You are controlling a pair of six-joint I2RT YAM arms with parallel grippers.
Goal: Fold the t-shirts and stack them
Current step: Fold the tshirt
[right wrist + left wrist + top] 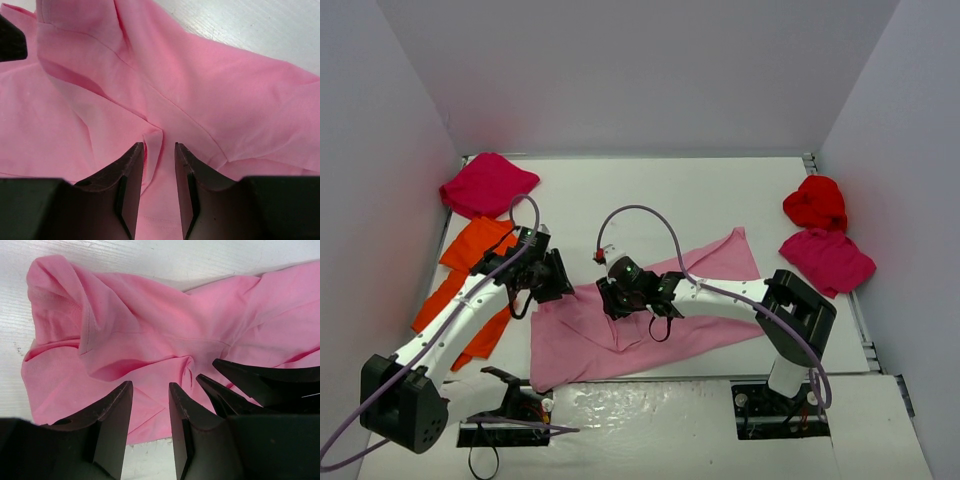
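A light pink t-shirt [650, 310] lies spread and wrinkled at the table's middle. My left gripper [557, 277] hovers over its left edge. In the left wrist view [150, 386] the jaws are open, with pink cloth [140, 330] and bare table between them. My right gripper [620, 297] is down on the shirt's middle. In the right wrist view [159, 146] the jaws are open astride a small raised fold of the pink cloth [153, 142]. The right fingers [240, 375] show in the left wrist view.
An orange shirt lies under the left arm at the left wall. A magenta shirt [485, 185] is bunched at the back left. A red shirt [815, 200] and another magenta shirt [827, 260] lie at the right. The white table [670, 195] has walls around it.
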